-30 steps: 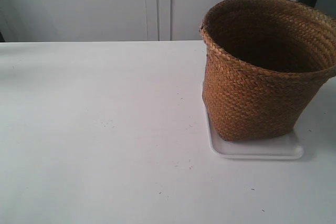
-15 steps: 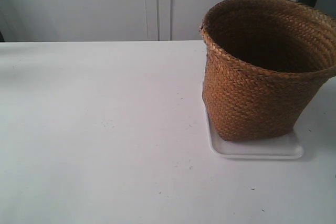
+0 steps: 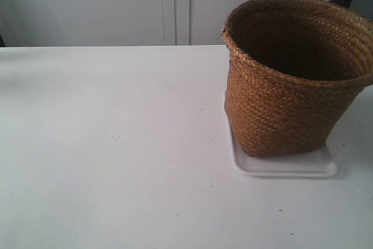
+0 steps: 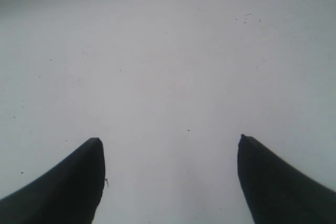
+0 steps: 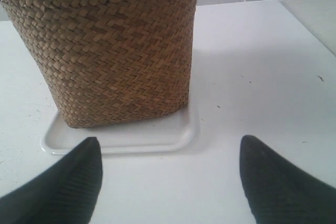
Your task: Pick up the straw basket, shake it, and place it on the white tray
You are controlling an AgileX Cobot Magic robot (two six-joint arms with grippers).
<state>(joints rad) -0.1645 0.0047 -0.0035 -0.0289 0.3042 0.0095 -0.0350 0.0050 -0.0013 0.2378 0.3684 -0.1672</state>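
The straw basket (image 3: 288, 86) stands upright on the white tray (image 3: 285, 167) at the right of the exterior view; neither arm shows there. The right wrist view has the basket (image 5: 110, 45) on the tray (image 5: 157, 139) just ahead of my right gripper (image 5: 170, 145), which is open, holds nothing and is apart from both. My left gripper (image 4: 170, 142) is open over bare white table, with no basket or tray in its view.
The white table (image 3: 116, 144) stretches left of the basket with only small specks on it. Pale cabinet doors (image 3: 169, 4) stand behind the table's far edge. In the right wrist view the table edge (image 5: 310, 19) runs at the picture's upper right.
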